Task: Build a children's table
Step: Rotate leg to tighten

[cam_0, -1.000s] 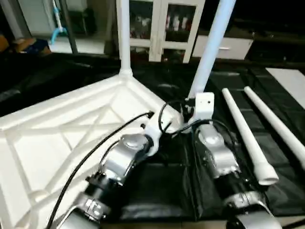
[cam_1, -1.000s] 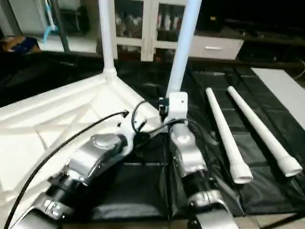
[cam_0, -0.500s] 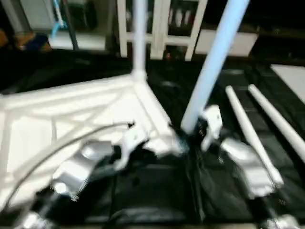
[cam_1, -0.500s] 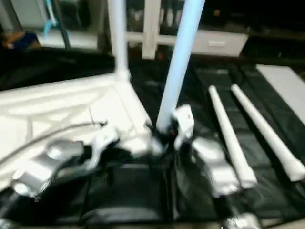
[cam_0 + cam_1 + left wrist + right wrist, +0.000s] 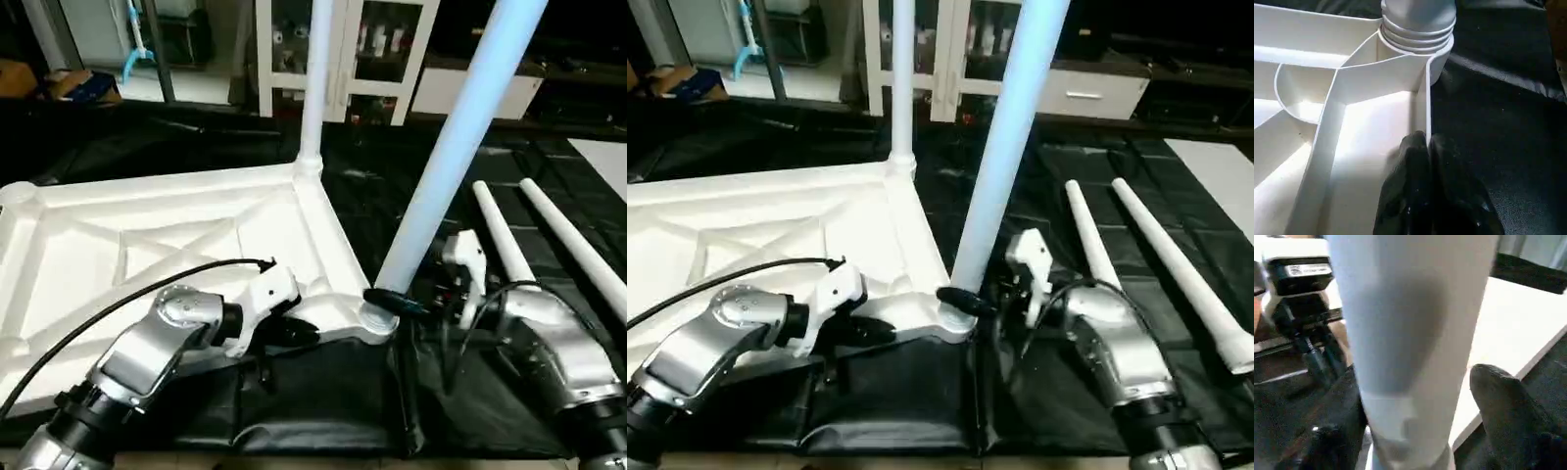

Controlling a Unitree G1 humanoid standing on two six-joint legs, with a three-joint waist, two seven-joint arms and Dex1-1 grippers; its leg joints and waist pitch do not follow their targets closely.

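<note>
The children's table top (image 5: pixel 147 245) lies upside down, white, with its X-ribs up. One leg (image 5: pixel 313 88) stands in the far corner. A second leg (image 5: pixel 460 137) stands in the near corner socket (image 5: pixel 377 321). Two more legs (image 5: pixel 505 250) (image 5: pixel 578 250) lie loose on the mat to the right. My left gripper (image 5: pixel 1427 142) is shut on the top's rim just short of that near socket. My right gripper (image 5: pixel 1415 401) stands open around the foot of the near leg. One of its fingers (image 5: pixel 1503 401) is slightly apart from the leg.
A black mat (image 5: pixel 323 392) covers the work surface under the table top. White glass-door cabinets (image 5: pixel 343 49) stand behind. A white panel (image 5: pixel 607 157) lies at the far right. A black cable (image 5: pixel 147 294) runs along my left forearm.
The whole view has shifted, so the camera moved. My right gripper has loosened around the near leg and its wrist now sits further right. The left gripper stays shut on the rim.
</note>
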